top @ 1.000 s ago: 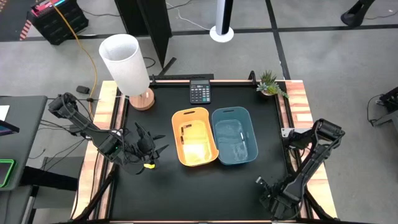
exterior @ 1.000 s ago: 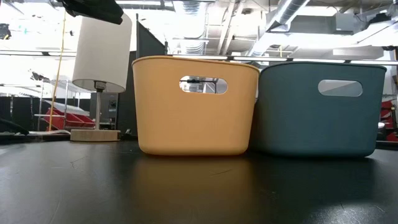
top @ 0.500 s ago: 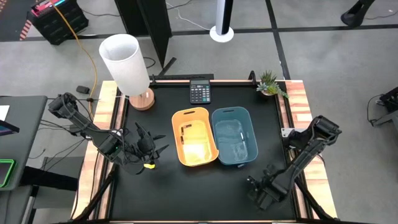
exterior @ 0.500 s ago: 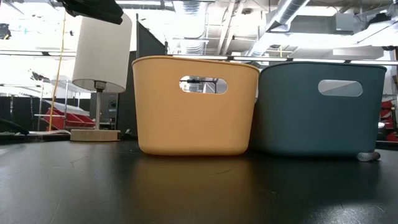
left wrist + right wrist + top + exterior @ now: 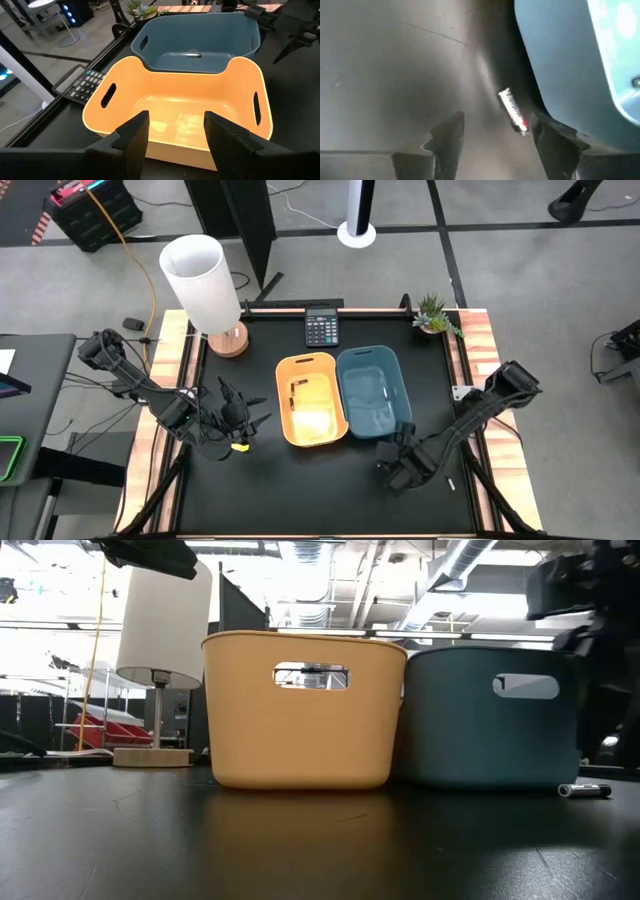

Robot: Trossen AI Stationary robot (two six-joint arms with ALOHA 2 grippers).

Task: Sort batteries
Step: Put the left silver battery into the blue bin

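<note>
A pale battery with a red end (image 5: 512, 111) lies flat on the black table against the foot of the blue bin (image 5: 373, 395); the low view shows the battery (image 5: 585, 790) at the bin's right. My right gripper (image 5: 495, 140) (image 5: 392, 465) is open, low at the bin's near side, its fingers on either side of the table just short of the battery. My left gripper (image 5: 175, 135) (image 5: 245, 420) hangs open and empty left of the orange bin (image 5: 312, 400). A dark battery (image 5: 297, 390) lies in the orange bin and a pale one (image 5: 192, 55) in the blue bin. My right gripper has one finger (image 5: 555, 140) close beside the lower wall of the blue bin (image 5: 570, 75); whether it touches the wall, I cannot tell. It does not touch the battery.
A black calculator (image 5: 321, 328) lies at the far edge, a white-shaded lamp (image 5: 205, 285) at the far left corner and a small potted plant (image 5: 433, 315) at the far right corner. The two bins stand side by side, touching, mid-table.
My right gripper has swept from the table's near right corner toward the left and the far edge, up to the blue bin's near side. Both bins have slid a little toward the table's left. A battery has come into the low view at the right.
</note>
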